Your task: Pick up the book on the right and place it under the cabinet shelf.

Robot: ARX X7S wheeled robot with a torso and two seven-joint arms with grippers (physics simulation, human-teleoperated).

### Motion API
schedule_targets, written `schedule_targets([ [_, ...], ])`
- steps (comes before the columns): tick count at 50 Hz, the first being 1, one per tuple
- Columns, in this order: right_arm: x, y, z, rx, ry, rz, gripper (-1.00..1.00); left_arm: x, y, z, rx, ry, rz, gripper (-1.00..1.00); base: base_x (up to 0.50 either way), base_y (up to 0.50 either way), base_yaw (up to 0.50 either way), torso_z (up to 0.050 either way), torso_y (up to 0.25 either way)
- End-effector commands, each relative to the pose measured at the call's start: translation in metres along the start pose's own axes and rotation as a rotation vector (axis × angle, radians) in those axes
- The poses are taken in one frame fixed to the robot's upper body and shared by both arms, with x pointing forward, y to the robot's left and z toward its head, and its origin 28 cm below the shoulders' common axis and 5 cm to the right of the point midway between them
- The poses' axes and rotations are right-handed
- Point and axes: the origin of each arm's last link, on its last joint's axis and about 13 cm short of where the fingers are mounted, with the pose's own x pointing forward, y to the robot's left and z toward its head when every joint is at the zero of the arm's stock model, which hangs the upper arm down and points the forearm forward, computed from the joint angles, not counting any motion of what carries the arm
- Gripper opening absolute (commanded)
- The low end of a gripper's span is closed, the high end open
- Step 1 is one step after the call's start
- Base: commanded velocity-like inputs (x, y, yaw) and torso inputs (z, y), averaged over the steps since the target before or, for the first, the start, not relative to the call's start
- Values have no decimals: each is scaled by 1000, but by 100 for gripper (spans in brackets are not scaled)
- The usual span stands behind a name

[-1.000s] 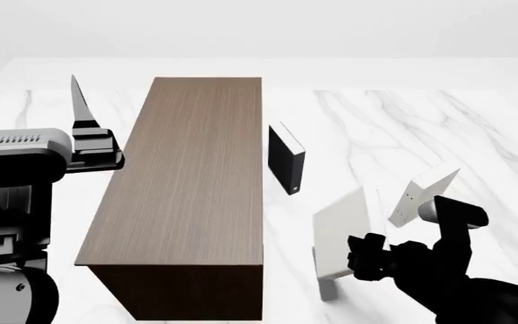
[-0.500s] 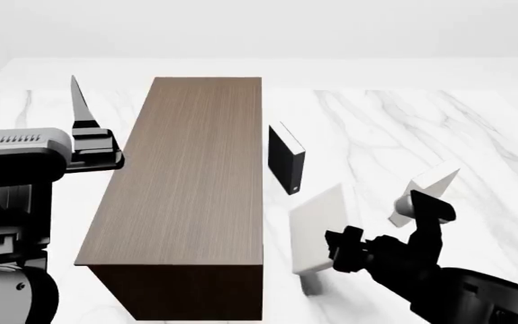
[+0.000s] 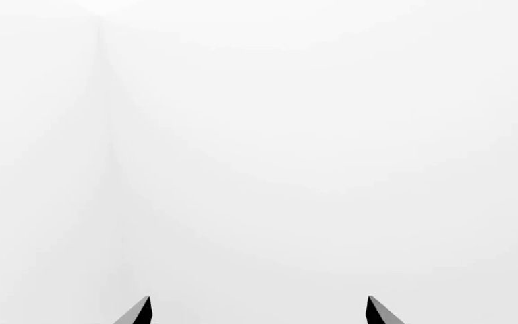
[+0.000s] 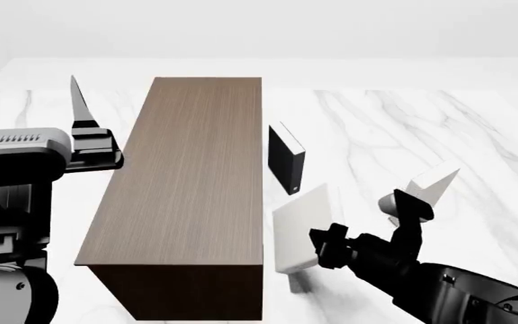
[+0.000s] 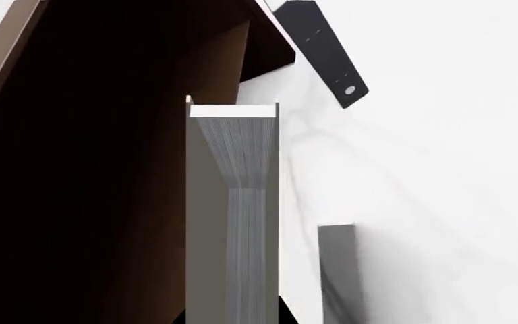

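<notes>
1. Your right gripper is clamped on the book, held upright off the table, just beside the cabinet, at its 3 o'clock.
2. Your left gripper holds nothing, fingers spread apart.

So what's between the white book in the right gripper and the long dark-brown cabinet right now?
Nothing. In the head view only a narrow strip of bare marble floor separates the thin white book, held by the right gripper, from the dark-brown wood-grain cabinet.
</notes>
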Motion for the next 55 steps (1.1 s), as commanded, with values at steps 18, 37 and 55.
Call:
schedule_targets([
  [18,33,-11,-14,118,30,89,-100,0,0,0,0,0,1,100,0,0,0,0,1],
  [37,48,-24,-26,153,55,64,-100,0,0,0,1,-1,-1,100,0,0,0,1,1],
  [55,55,-33,-37,168,72,39,-100,0,0,1,0,-2,-2,100,0,0,0,0,1],
])
